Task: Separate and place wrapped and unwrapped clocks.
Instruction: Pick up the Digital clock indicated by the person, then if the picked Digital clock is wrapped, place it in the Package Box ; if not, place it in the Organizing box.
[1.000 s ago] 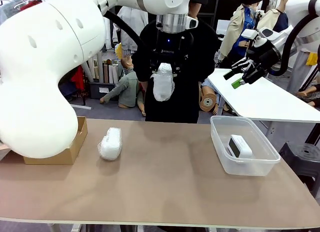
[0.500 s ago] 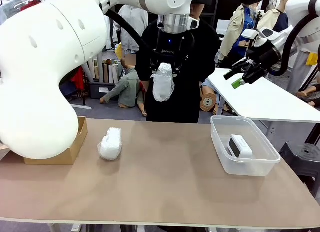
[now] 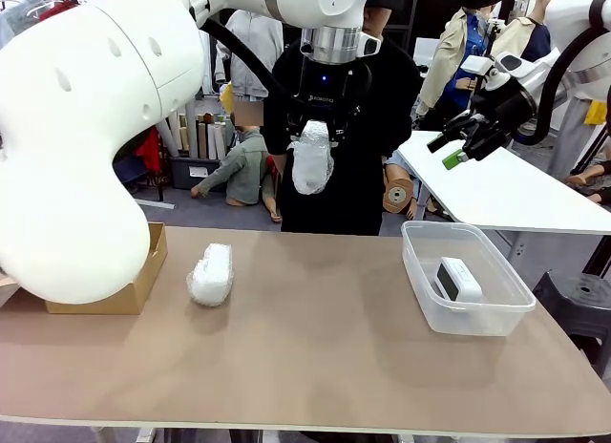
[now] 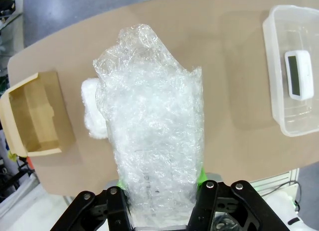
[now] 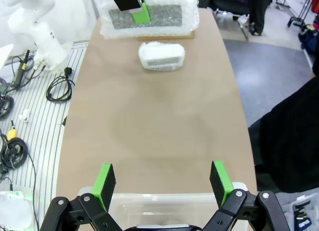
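Note:
High over the table's far side, my left gripper [image 3: 312, 142] is shut on a wrapped clock [image 3: 311, 163], a crinkly white bundle that hangs below the fingers; in the left wrist view this wrapped clock [image 4: 154, 136] sits between the green pads [image 4: 201, 175]. A second wrapped clock [image 3: 211, 273] lies on the table left of centre, also seen as a white bundle [image 5: 161, 55] from the right wrist. The bare white clock [image 3: 458, 279] with a dark screen rests in the clear plastic tub [image 3: 420, 271]. My right gripper [image 3: 456, 149] hangs open above the tub, nothing between its fingers [image 5: 104, 183].
An open cardboard box [image 3: 143, 281] stands at the table's left edge, close to the second bundle. A person in black [image 3: 382, 147] stands at the far side behind the lifted bundle. My left arm's large white body [image 3: 86, 137] fills the left of the front view.

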You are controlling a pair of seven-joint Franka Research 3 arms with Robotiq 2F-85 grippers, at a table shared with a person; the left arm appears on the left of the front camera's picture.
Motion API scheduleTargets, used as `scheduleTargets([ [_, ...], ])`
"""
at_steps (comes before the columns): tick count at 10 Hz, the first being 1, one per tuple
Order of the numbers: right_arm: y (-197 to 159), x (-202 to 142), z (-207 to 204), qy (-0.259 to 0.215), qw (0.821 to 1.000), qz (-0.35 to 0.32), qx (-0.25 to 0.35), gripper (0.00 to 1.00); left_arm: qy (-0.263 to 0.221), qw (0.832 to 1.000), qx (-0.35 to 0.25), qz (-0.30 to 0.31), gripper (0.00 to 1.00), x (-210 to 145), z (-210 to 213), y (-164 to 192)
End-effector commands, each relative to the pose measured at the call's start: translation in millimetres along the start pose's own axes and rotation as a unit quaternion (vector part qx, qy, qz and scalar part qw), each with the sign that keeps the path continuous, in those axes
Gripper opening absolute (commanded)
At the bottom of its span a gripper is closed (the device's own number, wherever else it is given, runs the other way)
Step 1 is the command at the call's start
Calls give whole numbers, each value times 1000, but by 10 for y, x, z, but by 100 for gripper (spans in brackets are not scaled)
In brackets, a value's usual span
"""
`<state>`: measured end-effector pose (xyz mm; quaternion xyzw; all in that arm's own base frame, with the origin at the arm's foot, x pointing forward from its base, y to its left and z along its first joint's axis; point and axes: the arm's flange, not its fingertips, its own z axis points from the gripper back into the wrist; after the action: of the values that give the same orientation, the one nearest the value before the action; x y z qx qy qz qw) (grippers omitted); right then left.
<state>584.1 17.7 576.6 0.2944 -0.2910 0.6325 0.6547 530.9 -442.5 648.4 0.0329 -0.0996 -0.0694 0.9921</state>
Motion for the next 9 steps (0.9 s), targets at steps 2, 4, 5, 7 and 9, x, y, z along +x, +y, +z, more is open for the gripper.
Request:
scheduleTargets([
  [2, 14, 8, 11, 0, 1000, 1, 1, 100, -2, 1000, -7, -5, 0, 14, 29, 26],
  [4, 14, 8, 11, 0, 1000, 1, 1, 100, -2, 1000, -7, -5, 0, 14, 29, 26],
  [5, 14, 8, 11, 0, 1000, 1, 1, 100, -2, 1000, -7, -5, 0, 14, 29, 26],
  [7, 14, 8, 11, 0, 1000, 1, 1, 100, -2, 1000, -7, -5, 0, 14, 29, 26],
  [9, 14, 8, 11, 0, 1000, 1, 1, 100, 15, 999, 7, -38, 0, -91, -34, -21],
])
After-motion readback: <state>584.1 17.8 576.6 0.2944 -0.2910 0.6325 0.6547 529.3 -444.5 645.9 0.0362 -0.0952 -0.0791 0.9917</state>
